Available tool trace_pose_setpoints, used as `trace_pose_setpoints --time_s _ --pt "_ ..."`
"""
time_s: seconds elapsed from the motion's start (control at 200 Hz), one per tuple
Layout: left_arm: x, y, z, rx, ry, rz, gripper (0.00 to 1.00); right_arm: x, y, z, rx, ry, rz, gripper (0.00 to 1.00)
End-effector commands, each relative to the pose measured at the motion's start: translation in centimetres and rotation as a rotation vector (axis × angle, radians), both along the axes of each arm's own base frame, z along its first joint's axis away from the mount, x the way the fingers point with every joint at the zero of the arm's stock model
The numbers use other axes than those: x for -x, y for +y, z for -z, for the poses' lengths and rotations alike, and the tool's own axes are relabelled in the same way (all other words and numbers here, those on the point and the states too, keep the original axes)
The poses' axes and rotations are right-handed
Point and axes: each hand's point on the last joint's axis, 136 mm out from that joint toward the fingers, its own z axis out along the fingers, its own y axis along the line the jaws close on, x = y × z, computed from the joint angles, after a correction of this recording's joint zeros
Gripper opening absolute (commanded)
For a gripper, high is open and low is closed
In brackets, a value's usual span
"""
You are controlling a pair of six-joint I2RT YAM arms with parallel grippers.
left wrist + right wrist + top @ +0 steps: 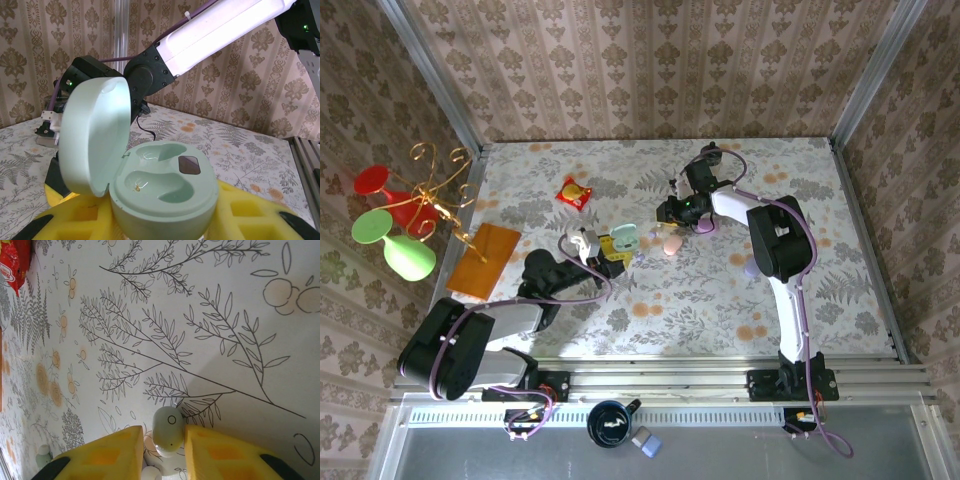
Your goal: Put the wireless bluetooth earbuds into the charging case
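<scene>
Earbud point(169, 435) check from us, starting at our side of the tabletop point(700, 300): the left hand point(613, 250) has its yellow fingers point(245, 210) clamped on the mint charging case point(165, 200). The case stands upright with its lid point(95, 135) flipped wide open and both wells bare. Just past it, the right hand point(164, 429) is part open around one pale whitish-green earbud, not yet gripping it, low over the floral tabletop. So that bud is between the right hand's open fingers, not yet held, close to the open case but not in it. A small pink piece point(670, 243) lies between the two hands and a lilac one point(750, 268) sits beside the right arm. We can't tell from up top if those are buds or cases. Further back there's a red snack packet point(573, 192), well apart from everything else
</scene>
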Motion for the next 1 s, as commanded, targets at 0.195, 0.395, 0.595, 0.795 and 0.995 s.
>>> trace_pose_setpoints --time_s 0.195,0.395,0.595,0.795,0.995 --pt "0.4 -0.3 -1.4 0.02 -0.071 0.022 0.37 0.6 0.0 1.9 0.021 0.065 -0.001 0.28" --pt "0.4 -0.3 -1.3 0.018 -0.07 0.022 0.37 0.6 0.2 1.8 0.016 0.063 0.002 0.24" --pt "0.3 -0.2 -1.1 0.012 -0.077 0.009 0.37 0.5 -0.2 0.3 0.039 0.016 0.026 0.23" --pt "-0.2 0.1 -0.5 -0.006 -0.086 -0.027 0.37 1.0 -1.8 -2.1 0.093 -0.069 0.09 0.22" --pt "-0.8 0.1 0.6 -0.035 -0.086 -0.053 0.37 2.5 -4.4 -3.8 0.216 -0.135 0.175 0.22"
